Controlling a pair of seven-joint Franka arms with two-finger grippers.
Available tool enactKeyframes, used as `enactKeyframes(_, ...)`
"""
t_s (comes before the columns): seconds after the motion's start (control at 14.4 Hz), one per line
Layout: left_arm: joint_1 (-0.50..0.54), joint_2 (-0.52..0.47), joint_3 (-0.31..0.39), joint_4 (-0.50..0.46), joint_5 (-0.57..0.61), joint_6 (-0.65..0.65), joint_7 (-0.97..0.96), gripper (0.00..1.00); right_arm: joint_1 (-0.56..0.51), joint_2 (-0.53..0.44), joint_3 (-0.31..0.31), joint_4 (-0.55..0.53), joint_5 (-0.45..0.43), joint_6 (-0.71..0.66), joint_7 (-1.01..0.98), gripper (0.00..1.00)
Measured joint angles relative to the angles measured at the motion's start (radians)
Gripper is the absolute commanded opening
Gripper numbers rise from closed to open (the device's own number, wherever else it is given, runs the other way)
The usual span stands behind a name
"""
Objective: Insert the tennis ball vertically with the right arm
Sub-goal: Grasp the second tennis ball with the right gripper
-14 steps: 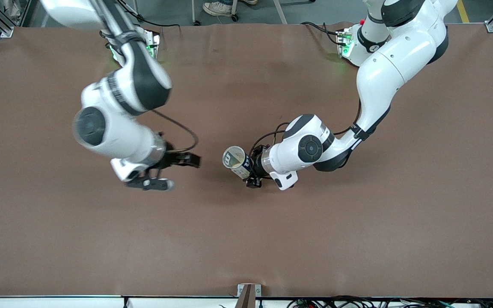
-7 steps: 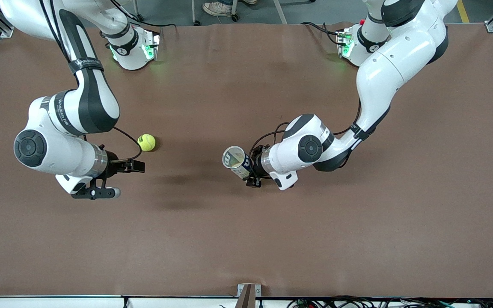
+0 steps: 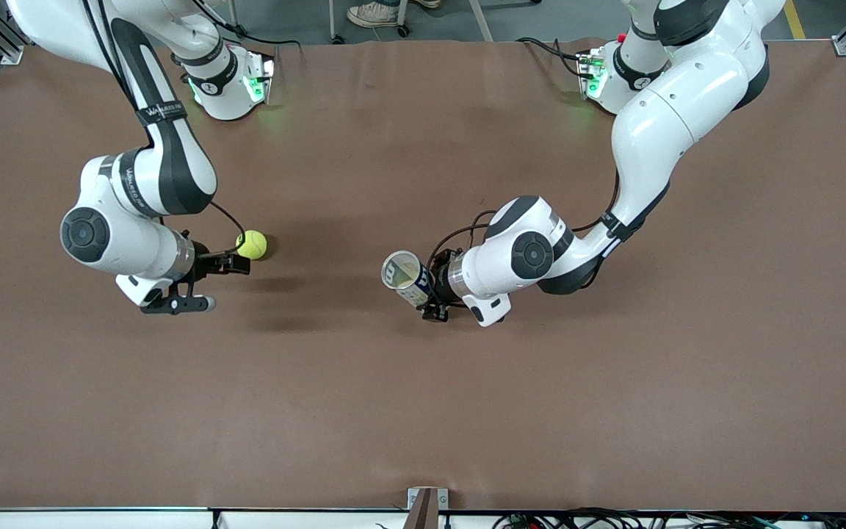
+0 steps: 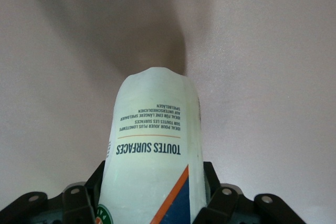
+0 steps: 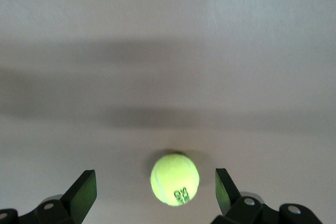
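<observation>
A yellow-green tennis ball lies on the brown table toward the right arm's end. My right gripper is open and empty, well above the table, not yet down at the ball. In the right wrist view the ball sits just ahead of the gripper, between the lines of its two fingers, not touched. My left gripper is shut on a white tennis-ball can, held tilted near the table's middle, its open mouth toward the right arm's end. The can fills the left wrist view, in the left gripper.
The brown table is bare around the ball and the can. The two arm bases stand at the table's edge farthest from the front camera. A metal bracket sits at the nearest edge.
My right arm swung toward its end of the table, uncovering the ball, then came back so its open gripper is near the ball, still well above the table. The left arm and can have not moved.
</observation>
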Motion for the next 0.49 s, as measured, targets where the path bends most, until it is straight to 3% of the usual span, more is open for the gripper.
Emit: enactKeyframes(0.49,0.0,0.0,0.0,0.0,0.0,0.0,0.0,0.73,0.002,-0.056,0.008,-0.21,-0.009,0.114,-0.001,1.0)
